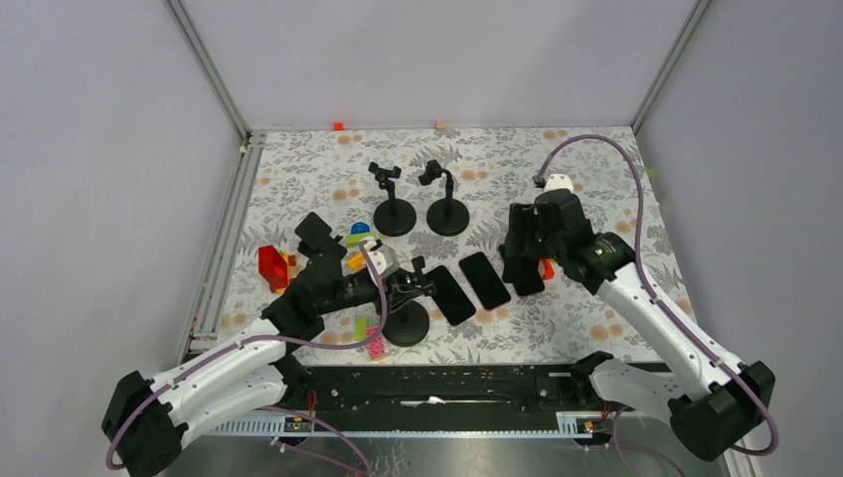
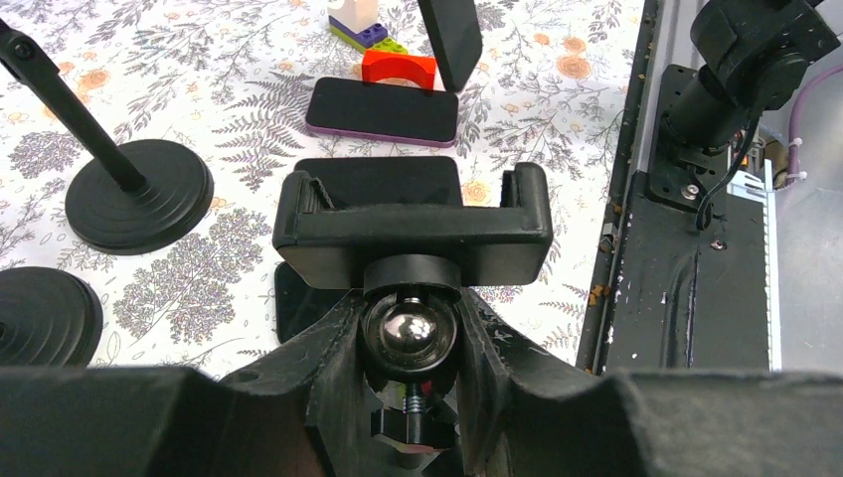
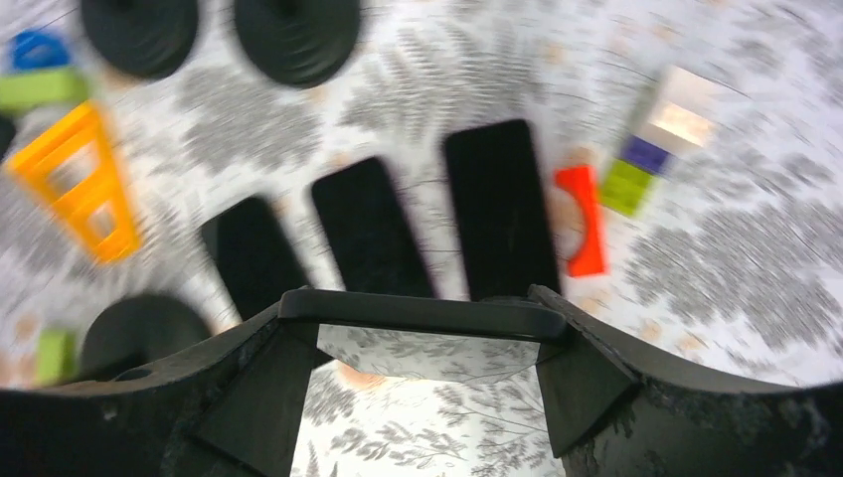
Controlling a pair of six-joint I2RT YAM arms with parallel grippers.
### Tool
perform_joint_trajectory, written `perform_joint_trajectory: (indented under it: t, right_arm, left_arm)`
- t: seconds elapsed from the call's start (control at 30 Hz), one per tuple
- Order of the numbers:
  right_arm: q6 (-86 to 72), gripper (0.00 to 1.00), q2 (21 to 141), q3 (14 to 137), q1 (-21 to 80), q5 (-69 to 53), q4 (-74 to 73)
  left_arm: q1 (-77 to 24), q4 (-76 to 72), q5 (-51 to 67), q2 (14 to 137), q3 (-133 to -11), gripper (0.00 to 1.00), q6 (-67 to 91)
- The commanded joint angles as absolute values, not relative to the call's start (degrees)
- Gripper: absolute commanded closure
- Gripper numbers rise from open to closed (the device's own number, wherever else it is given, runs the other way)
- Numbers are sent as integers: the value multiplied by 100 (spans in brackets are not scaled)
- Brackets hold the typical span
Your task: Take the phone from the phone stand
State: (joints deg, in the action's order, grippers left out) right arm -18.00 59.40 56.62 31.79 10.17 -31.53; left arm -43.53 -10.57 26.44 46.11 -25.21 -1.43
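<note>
1. Now your left gripper clenches the phone stand at its ball joint, bracing it; the cradle sits empty.
2. Your right gripper grasps the phone edgewise above the row of phones, presumably to add it.

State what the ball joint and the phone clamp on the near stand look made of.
Ball joint: polished metal, probably chromed steel; it mirrors bright highlights. Phone clamp: matte black plastic by its look, with dull, moulded edges and no glare.
</note>
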Motion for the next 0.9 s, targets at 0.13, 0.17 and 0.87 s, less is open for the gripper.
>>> perform_joint_trajectory:
  t: [0.13,0.17,0.87]
  right_arm:
    - [-3230,100,6265,5474,1437,2200,-3450]
    - [-3346,100,6319,5369,1188,2186,-3360]
    - [-4795,79,8242,4814,-450,2526,-2911]
  left_arm:
    - [-4330,-1901,2280,4251,-2522,100,-18]
    - [-4327,-1925,2237,4234,-2508,100,-18]
    - [-4326,-1942,1764,3795,-2317,100,297]
